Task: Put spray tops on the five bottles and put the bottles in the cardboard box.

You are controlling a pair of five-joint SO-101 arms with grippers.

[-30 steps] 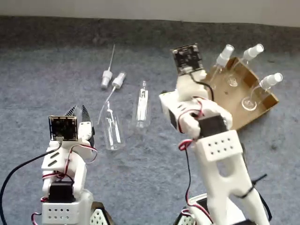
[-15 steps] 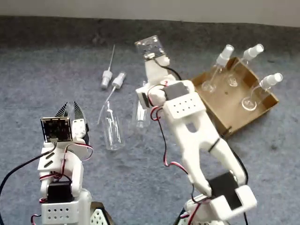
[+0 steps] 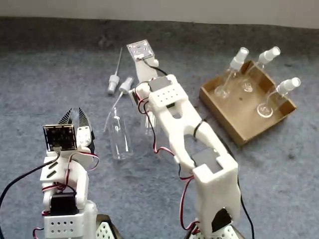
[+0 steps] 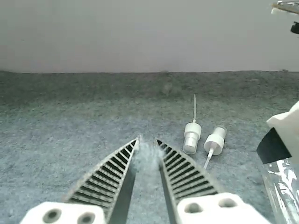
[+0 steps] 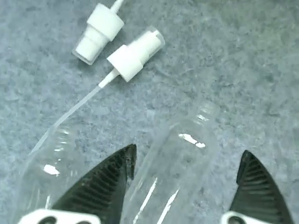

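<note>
Two clear bottles without tops lie on the grey carpet. One bottle [image 3: 119, 137] lies free near my left gripper [image 3: 75, 115]. The other bottle [image 5: 187, 140] lies between the jaws of my right gripper [image 5: 187, 154], which is open and straddles it without touching. In the high view my right arm [image 3: 164, 97] covers most of that bottle [image 3: 148, 127]. Two loose white spray tops [image 3: 113, 82] [image 3: 125, 85] lie just beyond the bottles. My left gripper [image 4: 149, 141] is open by a narrow gap and holds nothing; the spray tops [image 4: 191, 137] [image 4: 215, 140] lie ahead of it.
The cardboard box [image 3: 222, 115] sits at the right with three capped bottles [image 3: 229, 74] [image 3: 259, 64] [image 3: 276, 97] standing in it. A darker strip of carpet and a pale wall close the far side. Bare carpet lies left of the spray tops and in front of the box.
My right arm has swung left from beside the box and stretched out over the lying bottles. My left gripper has shifted slightly left.
</note>
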